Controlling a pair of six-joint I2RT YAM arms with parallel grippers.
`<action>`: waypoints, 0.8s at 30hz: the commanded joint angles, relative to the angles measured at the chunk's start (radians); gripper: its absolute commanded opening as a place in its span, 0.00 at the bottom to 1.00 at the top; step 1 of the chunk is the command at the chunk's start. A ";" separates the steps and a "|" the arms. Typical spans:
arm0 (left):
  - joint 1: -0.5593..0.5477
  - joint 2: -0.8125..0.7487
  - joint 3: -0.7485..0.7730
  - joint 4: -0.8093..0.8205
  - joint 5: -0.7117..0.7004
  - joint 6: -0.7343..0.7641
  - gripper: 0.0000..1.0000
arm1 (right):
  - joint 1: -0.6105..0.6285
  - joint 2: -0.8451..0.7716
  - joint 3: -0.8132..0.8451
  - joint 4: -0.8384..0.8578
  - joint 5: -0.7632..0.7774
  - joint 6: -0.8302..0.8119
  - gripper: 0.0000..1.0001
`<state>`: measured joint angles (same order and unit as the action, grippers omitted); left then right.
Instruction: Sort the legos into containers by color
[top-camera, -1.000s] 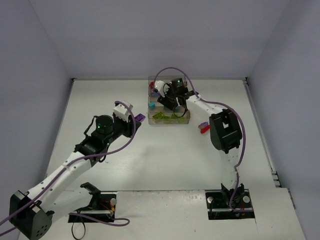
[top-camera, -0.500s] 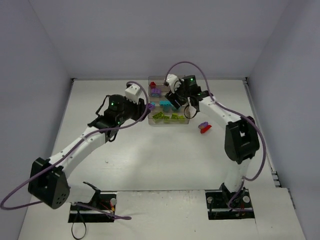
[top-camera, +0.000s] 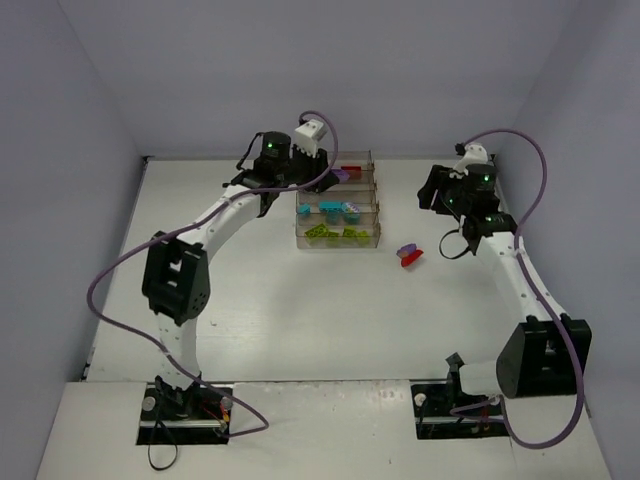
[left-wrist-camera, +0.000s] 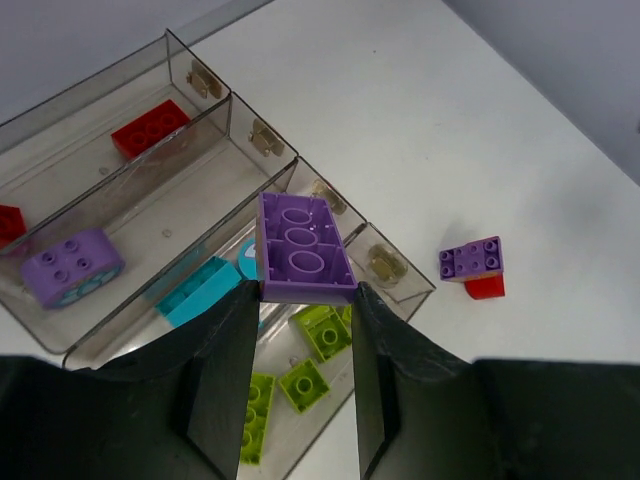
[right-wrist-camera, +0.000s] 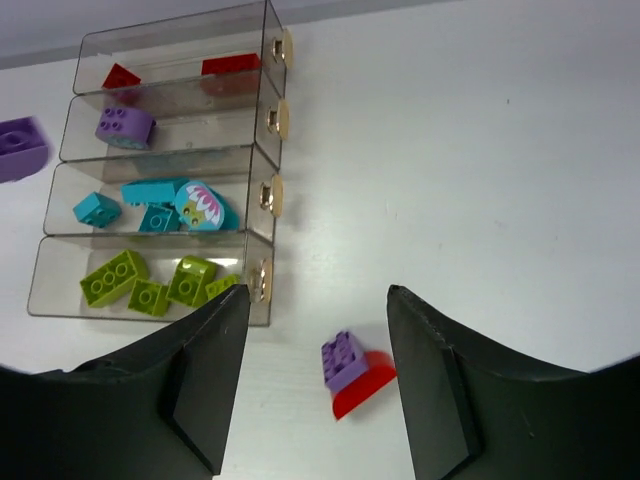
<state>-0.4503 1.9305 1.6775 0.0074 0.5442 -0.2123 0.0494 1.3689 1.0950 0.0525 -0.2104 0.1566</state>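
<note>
My left gripper (left-wrist-camera: 303, 290) is shut on a purple brick (left-wrist-camera: 303, 248) and holds it above the tiered rack (left-wrist-camera: 300, 170) of clear trays; the top view shows it over the rack's back tiers (top-camera: 335, 175). The trays hold red bricks (left-wrist-camera: 150, 128), a purple brick (left-wrist-camera: 72, 265), teal bricks (left-wrist-camera: 200, 290) and lime green bricks (left-wrist-camera: 300, 372), one colour per tier. A purple brick stacked on a red one (right-wrist-camera: 350, 372) lies on the table right of the rack (top-camera: 409, 252). My right gripper (right-wrist-camera: 318, 300) is open and empty, above that stack and well to the right of the rack (top-camera: 436, 192).
The rack (top-camera: 338, 210) stands at the back middle of the white table, its gold-clasped end (right-wrist-camera: 270, 195) facing right. Grey walls close the back and both sides. The purple brick (right-wrist-camera: 20, 148) in my left gripper shows at the left edge of the right wrist view.
My left arm has swung from the rack's left side to above its back tiers, still holding the purple brick. My right arm has pulled off the rack to the far right.
</note>
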 joint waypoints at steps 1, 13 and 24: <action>0.009 0.082 0.164 -0.052 0.091 0.017 0.09 | -0.009 -0.091 -0.053 0.009 0.013 0.123 0.53; 0.025 0.370 0.433 -0.024 0.036 -0.059 0.09 | -0.022 -0.191 -0.170 -0.020 -0.053 0.123 0.93; 0.032 0.476 0.496 0.049 -0.013 -0.125 0.16 | -0.019 -0.183 -0.211 -0.016 -0.038 0.133 0.90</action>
<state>-0.4286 2.4374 2.1017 -0.0326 0.5434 -0.3038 0.0330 1.2041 0.8806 -0.0116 -0.2508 0.2726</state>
